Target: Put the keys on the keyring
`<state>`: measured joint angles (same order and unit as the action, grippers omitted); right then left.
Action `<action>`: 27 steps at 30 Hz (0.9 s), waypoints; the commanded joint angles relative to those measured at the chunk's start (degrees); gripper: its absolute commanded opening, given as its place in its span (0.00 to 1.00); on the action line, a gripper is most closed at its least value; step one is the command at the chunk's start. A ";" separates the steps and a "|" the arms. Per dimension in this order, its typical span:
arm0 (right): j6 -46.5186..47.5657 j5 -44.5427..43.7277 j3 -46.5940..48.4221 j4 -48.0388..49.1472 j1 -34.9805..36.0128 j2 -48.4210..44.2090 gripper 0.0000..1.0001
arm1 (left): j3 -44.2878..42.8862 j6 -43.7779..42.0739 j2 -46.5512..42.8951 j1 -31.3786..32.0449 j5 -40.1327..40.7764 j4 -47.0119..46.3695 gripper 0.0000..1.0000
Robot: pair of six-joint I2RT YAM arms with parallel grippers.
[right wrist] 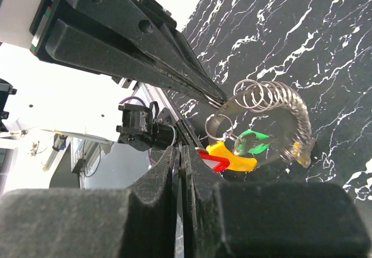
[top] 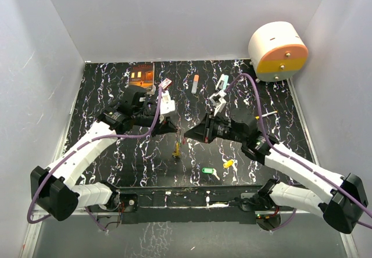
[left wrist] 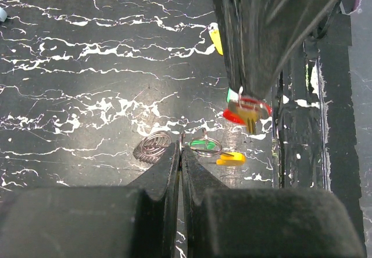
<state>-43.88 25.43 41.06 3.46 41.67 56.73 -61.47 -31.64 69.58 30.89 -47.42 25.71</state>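
The left gripper is pinching the flat metal end of the keyring between jaws that are pressed together. The loop is hanging just under and in front of its tips, above the table. The right gripper is facing it almost tip to tip, and its jaws are also closed. The red key is hanging directly under them. I judge that it is being pinched by its small ring, although the contact itself is hidden.

The keyring is looking light and springy: thin smooth wire that will probably swing, twist and slip. The stiff flat end beside the opening seems the best place to hold it, not the soft coil. The keys are small and rigid, so taking one by the plastic head is leaving its hole free.

The right wrist view is showing the coil, the orange-yellow arc and a green head inside the loop, while the top view is giving only a yellow speck under the jaws. The top and left wrist views are showing the green key and the yellow key, which are lying on the table, well apart from both pairs of jaws.
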 commanded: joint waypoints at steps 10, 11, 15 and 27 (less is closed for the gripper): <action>0.83 -9.59 7.28 3.17 4.64 5.60 0.07 | -0.25 0.79 -3.26 0.26 -2.86 -0.50 0.00; 0.93 -9.83 7.57 3.01 4.68 5.85 0.07 | -0.11 0.69 -3.35 0.23 -2.86 -0.57 0.00; 1.24 -10.38 8.63 2.25 4.82 7.09 0.07 | 0.08 0.72 -3.40 0.38 -3.04 -0.58 0.00; 0.94 -12.24 9.13 0.43 4.91 8.11 0.07 | -0.14 0.79 -3.27 0.61 -3.03 -0.76 0.00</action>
<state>-43.62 15.22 47.31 1.85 46.39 65.21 -61.36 -30.87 68.47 31.24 -47.55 25.71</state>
